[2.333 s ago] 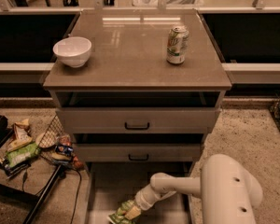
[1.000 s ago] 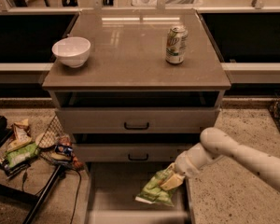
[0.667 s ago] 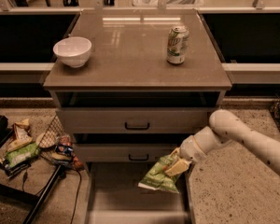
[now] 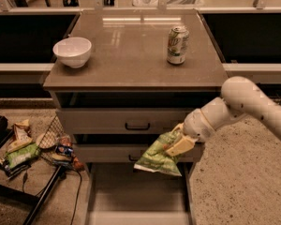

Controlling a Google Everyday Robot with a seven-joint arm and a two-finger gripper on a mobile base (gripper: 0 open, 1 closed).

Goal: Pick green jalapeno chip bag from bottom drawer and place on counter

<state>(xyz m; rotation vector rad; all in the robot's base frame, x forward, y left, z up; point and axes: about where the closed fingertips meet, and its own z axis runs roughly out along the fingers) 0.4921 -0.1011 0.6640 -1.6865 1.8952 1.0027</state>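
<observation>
Counter (image 4: 126, 55): bowl (image 4: 72, 51), can (image 4: 178, 44); claw (image 4: 178, 146) grips bag (image 4: 155, 157) above drawer (image 4: 136, 193).

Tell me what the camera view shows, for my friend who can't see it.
The robot's gripper holds the green jalapeno chip bag in the air above the open bottom drawer. Higher up, on the counter, stand a white bowl and a green-and-white soda can, well apart.

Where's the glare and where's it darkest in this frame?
Camera view: glare streaks on the counter along its far edge; darkest in the recesses on either side of it. The gripper, holding the bag above the bottom drawer, is evenly lit.
</observation>
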